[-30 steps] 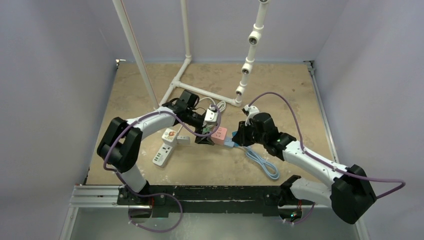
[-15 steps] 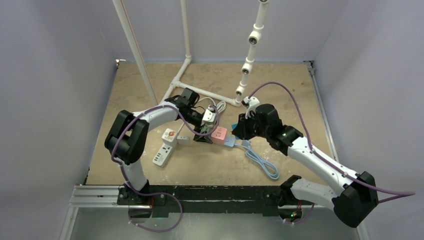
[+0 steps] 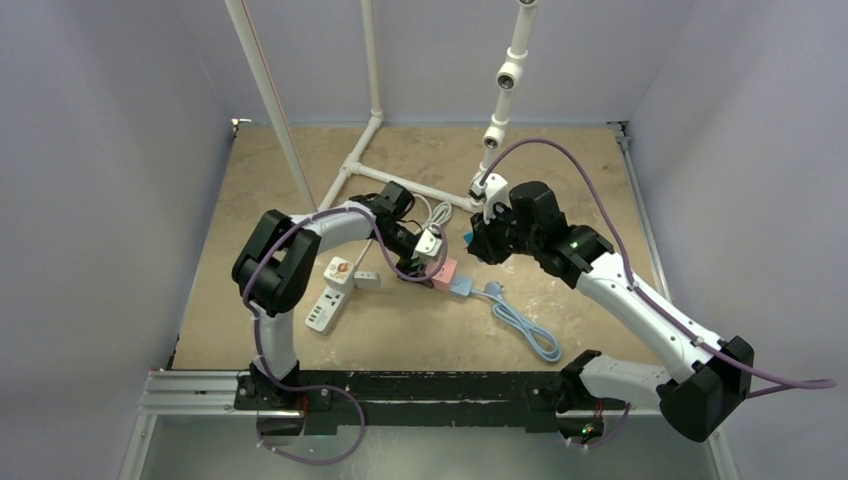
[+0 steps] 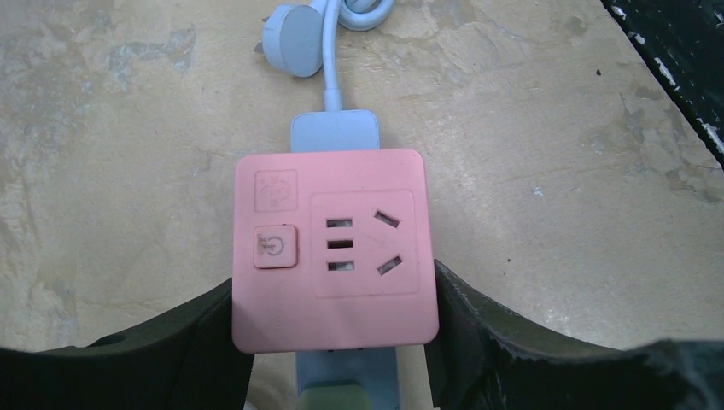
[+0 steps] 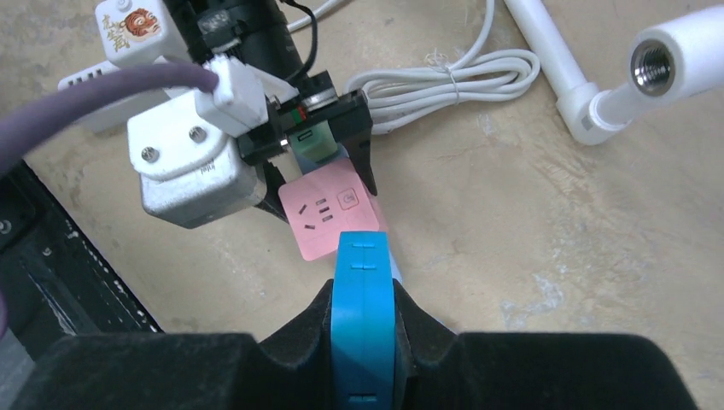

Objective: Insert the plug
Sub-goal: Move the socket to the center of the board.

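The pink socket cube (image 4: 333,248) lies face up on the table, its slots uncovered. My left gripper (image 4: 335,295) is shut on it, one black finger (image 4: 201,342) pressed to each side. In the top view the left gripper (image 3: 425,260) sits over the pink socket (image 3: 443,270). My right gripper (image 5: 365,295) is shut on the bright blue plug (image 5: 365,325), held on edge well above the pink socket (image 5: 331,218). The right gripper (image 3: 478,243) hovers to the right of the socket.
A pale blue block (image 3: 460,286) joins the socket, and its light-blue cable (image 3: 525,325) loops toward the near edge. A white power strip (image 3: 325,310) and a white cube (image 3: 339,270) lie to the left. A white cord bundle (image 5: 448,77) and pipe frame (image 3: 400,185) stand behind.
The left gripper's jaws have closed from wide open onto the sides of the pink socket, its wrist shifting right. The right gripper has risen and pulled back from the socket with the plug.
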Controlling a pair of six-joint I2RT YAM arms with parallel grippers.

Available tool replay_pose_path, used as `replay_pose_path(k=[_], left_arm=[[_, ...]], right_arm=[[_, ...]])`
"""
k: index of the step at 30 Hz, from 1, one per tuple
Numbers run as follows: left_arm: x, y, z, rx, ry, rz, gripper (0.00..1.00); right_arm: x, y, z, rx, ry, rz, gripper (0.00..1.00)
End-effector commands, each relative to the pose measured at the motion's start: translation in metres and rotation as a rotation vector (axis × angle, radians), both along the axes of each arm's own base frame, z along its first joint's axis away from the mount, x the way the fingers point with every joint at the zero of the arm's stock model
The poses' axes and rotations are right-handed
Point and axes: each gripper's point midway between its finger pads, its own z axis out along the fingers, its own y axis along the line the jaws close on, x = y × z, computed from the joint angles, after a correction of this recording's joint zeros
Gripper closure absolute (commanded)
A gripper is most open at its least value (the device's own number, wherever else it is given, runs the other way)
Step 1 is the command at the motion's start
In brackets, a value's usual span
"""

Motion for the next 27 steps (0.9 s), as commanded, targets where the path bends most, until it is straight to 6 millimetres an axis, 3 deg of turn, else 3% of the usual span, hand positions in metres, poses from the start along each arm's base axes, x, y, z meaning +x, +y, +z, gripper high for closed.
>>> replay_pose_path(k=[1, 6, 11, 12, 13, 14, 27], left_arm=[[-0.019, -0.021, 0.007, -0.069, -0.016, -0.12, 0.44], [-0.016, -0.03, 0.012, -0.102, -0.037, -0.121, 0.43], [-0.025, -0.042, 0.011, -0.116, -0.048, -0.151, 0.4], [-0.025, -0.043, 0.013, -0.119, -0.05, -0.152, 0.31], [-0.026, -0.042, 0.014, -0.12, -0.048, -0.151, 0.14], [-0.025, -0.041, 0.017, -0.124, -0.05, -0.147, 0.03], [-0.009, -0.019, 0.072, -0.16, -0.026, 0.013, 0.01]], right_arm=[[-0.002, -0.003, 0.01, -0.08, -0.036, 0.112, 1.0], [-0.002, -0.004, 0.01, -0.094, -0.039, 0.134, 1.0], [-0.006, -0.003, 0.003, -0.098, 0.0, 0.158, 1.0], [-0.008, -0.003, 0.001, -0.098, 0.007, 0.162, 1.0], [-0.008, -0.003, 0.001, -0.094, 0.008, 0.163, 1.0], [-0.008, -0.003, 0.0, -0.091, 0.005, 0.161, 1.0], [-0.001, -0.001, 0.027, 0.02, -0.051, 0.193, 1.0]])
